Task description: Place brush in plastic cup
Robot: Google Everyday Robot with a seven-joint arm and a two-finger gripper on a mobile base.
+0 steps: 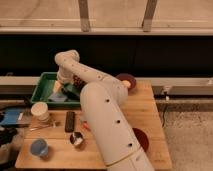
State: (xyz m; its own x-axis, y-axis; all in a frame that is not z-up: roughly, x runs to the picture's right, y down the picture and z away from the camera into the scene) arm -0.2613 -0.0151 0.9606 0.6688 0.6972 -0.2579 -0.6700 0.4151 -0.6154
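My white arm reaches from the front across the table into the green tray (44, 80) at the back left. The gripper (69, 90) hangs low inside the tray, above a grey-blue flat pad (56, 98). A small dark reddish-brown thing (77, 80), which looks like the brush head, shows right beside the wrist; I cannot tell whether it is held. A cream plastic cup (40, 111) stands upright on the table just in front of the tray's left part.
On the wooden table (145, 110) lie a flat black bar (70, 121), a thin utensil (44, 127), a small metal cup (76, 138) and a blue cup (39, 147). A dark red bowl (127, 80) is at the back, a dark red plate (141, 139) at the front right.
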